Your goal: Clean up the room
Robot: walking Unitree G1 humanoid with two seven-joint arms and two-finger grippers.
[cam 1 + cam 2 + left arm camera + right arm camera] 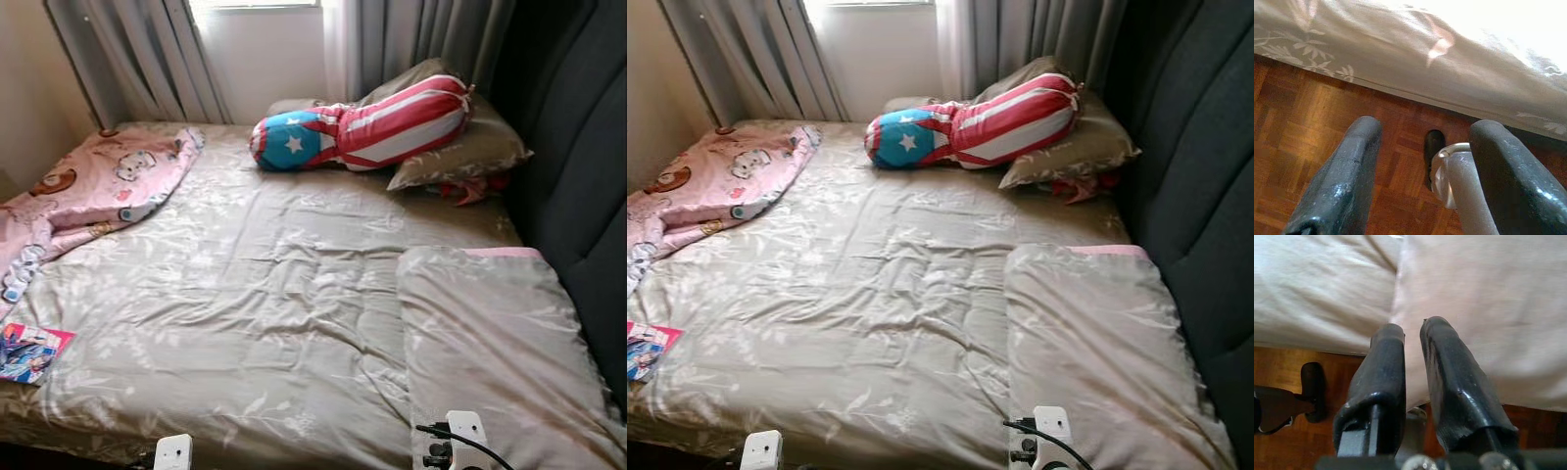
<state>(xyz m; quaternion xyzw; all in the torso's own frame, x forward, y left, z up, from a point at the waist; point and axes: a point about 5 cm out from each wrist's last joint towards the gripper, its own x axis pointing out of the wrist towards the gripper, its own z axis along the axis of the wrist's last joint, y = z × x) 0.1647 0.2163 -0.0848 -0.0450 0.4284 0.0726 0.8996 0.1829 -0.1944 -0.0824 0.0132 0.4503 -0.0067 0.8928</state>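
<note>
A bed [255, 323] with a grey-beige leaf-print sheet lies in front of me. A crumpled pink cartoon blanket [98, 186] is heaped at its far left. A stars-and-stripes bolster [362, 125] leans on a grey pillow [470, 152] at the back right. A folded grey blanket [490, 343] lies flat at the near right. A colourful magazine [27, 352] sits on the near left edge. My left gripper [1427, 128] hangs open over the wooden floor [1312, 117] beside the bed edge. My right gripper [1411, 328] hangs slightly open and holds nothing, close to the bed's side.
A dark padded headboard [578, 166] runs along the right side. Grey curtains [147, 59] and a bright window [260, 49] stand behind the bed, with a beige wall [29, 88] at the left. Something red and crumpled [470, 189] pokes out under the back pillow.
</note>
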